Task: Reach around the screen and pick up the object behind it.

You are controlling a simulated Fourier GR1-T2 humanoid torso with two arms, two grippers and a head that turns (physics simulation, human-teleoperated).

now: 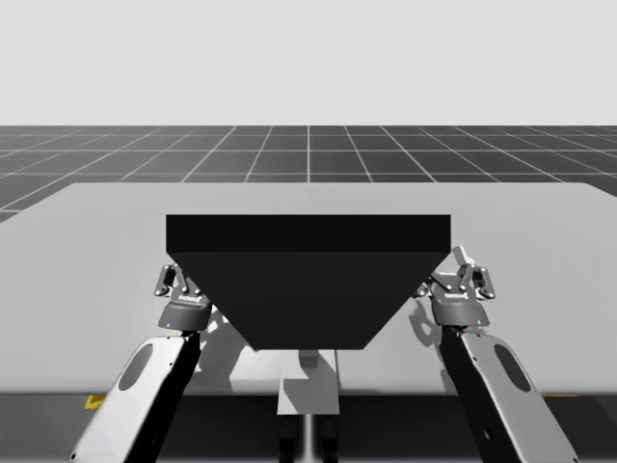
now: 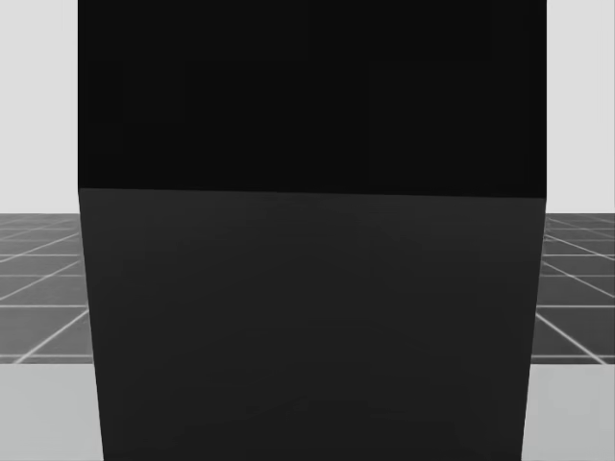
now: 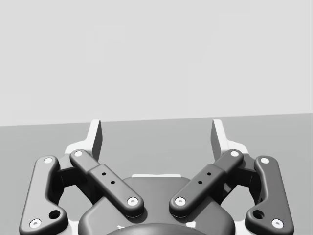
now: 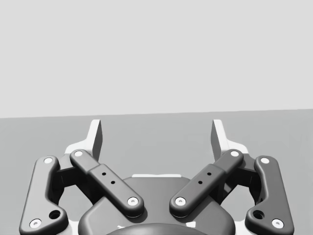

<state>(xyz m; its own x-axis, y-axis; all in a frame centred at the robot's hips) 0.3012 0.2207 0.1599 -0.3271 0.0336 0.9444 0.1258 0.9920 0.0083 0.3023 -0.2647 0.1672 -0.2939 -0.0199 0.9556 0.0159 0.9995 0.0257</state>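
Screen (image 1: 307,280): a dark, solid panel standing upright at the middle of the bench (image 1: 87,241), squarely between the robot and whatever lies beyond it. From the robot's head camera the panel blocks nearly the whole outlook.

Object: hidden. No part of it can be seen past either edge of the screen or over its top. By the task it lies behind the screen, on the side away from the robot. Its form, material and weight cannot be established.

Left end effector (image 1: 174,283): just beside the screen's left edge, level with or past it, jaws wide apart with nothing between them.

Right end effector (image 1: 467,274): just beside the screen's right edge, likewise spread and empty. Each wrist camera looks out over bare bench ahead of its jaws.

Handling assessment: provisional. Stiffness and surface are unknown, and a blind reach could knock over or push away a light, slippery or fragile item. Judged advisable: bring one arm round the screen's edge until its wrist camera finds the object. Then take hold across the narrowest firm section, near the middle of its mass, and close gently.
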